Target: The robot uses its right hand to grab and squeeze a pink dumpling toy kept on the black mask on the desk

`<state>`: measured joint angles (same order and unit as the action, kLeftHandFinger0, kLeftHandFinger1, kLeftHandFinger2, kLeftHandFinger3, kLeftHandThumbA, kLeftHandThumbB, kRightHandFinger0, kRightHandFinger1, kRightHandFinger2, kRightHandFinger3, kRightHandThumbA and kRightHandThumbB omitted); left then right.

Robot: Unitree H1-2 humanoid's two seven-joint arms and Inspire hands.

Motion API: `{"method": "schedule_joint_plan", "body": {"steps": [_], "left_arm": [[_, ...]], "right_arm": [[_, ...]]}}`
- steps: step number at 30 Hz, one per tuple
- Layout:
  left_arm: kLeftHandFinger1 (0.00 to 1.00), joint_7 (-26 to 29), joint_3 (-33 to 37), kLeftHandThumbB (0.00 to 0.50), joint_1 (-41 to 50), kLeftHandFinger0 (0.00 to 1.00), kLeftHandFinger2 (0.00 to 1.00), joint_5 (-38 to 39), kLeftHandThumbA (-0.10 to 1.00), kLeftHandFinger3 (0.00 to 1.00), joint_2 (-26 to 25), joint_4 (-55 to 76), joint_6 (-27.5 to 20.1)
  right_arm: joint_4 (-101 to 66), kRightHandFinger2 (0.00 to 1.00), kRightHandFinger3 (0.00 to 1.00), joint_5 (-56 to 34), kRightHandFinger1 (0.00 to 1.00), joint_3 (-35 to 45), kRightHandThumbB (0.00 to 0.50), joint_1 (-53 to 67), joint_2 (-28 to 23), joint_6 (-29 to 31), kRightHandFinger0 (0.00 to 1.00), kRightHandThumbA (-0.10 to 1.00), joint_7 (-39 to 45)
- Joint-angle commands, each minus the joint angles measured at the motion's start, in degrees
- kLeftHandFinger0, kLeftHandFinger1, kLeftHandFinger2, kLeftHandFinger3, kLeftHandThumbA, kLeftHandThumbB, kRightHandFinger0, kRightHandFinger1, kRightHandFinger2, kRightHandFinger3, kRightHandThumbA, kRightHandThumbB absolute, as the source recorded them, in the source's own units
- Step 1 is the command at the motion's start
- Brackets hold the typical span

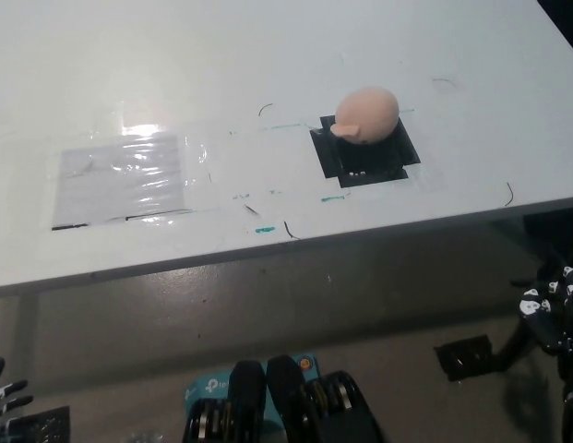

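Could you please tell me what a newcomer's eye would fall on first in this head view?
The pink dumpling toy stands out first, sitting on the black mask right of centre on the white desk. Next comes the shiny clear plastic sheet taped flat on the desk's left part. The black right hand hangs low at the right edge, below the desk, and a bit of the dark left hand shows at the bottom left corner.

The right hand [552, 309] is black, with small white patches dotted along its segmented fingers. Of the left hand [4, 392], only a few slim fingertips show, dark with pale banding
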<state>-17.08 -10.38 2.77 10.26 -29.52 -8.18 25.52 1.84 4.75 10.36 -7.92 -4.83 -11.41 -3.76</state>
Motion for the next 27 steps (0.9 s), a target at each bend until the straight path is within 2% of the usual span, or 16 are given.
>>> {"method": "schedule_joint_plan", "body": {"steps": [1,4,7,11,14,17,19,22,27], "left_arm": [[0.82,-0.2,-0.7,0.122,-0.6,0.72,0.91,0.2,1.00,0.91,-1.3,0.5,0.0],[0.83,-0.1,-0.4,0.118,-0.5,0.73,0.93,-0.2,1.00,0.93,-1.6,0.9,0.2],[0.82,-0.2,-0.6,0.135,-0.6,0.72,0.89,-0.1,1.00,0.91,-1.5,0.3,-0.5],[0.81,0.5,-0.3,0.112,-0.6,0.71,0.89,-0.7,1.00,0.91,-1.3,0.9,0.3],[0.81,0.3,-0.4,0.100,-0.4,0.71,0.89,-0.7,1.00,0.92,-1.4,1.2,0.1],[0.81,0.2,-0.6,0.101,-0.5,0.71,0.88,-0.4,1.00,0.92,-1.1,0.5,-0.8],[0.81,0.0,-0.5,0.120,-0.5,0.73,0.88,-0.3,1.00,0.93,-1.2,0.5,-0.3],[0.80,-0.1,-0.1,0.127,-0.4,0.70,0.90,-0.9,1.00,0.95,-1.5,0.1,-1.4],[0.80,0.2,-0.6,0.120,-0.6,0.70,0.89,-0.4,1.00,0.93,-1.1,0.2,-0.7]], "right_arm": [[-0.8,0.53,0.97,-2.9,0.13,0.2,0.055,-2.2,-0.3,-0.8,0.00,-0.10,1.0],[-0.6,0.52,0.96,-3.5,0.11,0.4,0.066,-2.3,0.0,-0.8,0.00,-0.10,0.7],[-0.8,0.50,0.96,-3.6,0.10,0.3,0.065,-2.4,0.0,-1.9,0.00,-0.10,0.4],[-0.9,0.52,1.00,-3.8,0.13,0.1,0.046,-2.2,-0.4,-1.5,0.01,-0.10,0.7],[-0.7,0.51,1.00,-4.2,0.13,0.2,0.054,-2.3,-0.3,-1.4,0.01,-0.10,0.5],[-0.9,0.51,1.00,-3.6,0.13,-0.1,0.058,-2.5,-0.6,-1.8,0.01,-0.10,0.3],[-1.2,0.51,1.00,-3.6,0.13,-0.1,0.062,-2.5,-0.6,-2.5,0.01,-0.10,0.3],[-1.1,0.52,1.00,-4.2,0.14,-0.1,0.047,-2.6,-0.8,-2.1,0.02,-0.10,0.7],[-0.9,0.52,0.99,-4.1,0.14,-0.2,0.050,-2.8,-0.9,-2.3,0.01,-0.10,0.5]]}}
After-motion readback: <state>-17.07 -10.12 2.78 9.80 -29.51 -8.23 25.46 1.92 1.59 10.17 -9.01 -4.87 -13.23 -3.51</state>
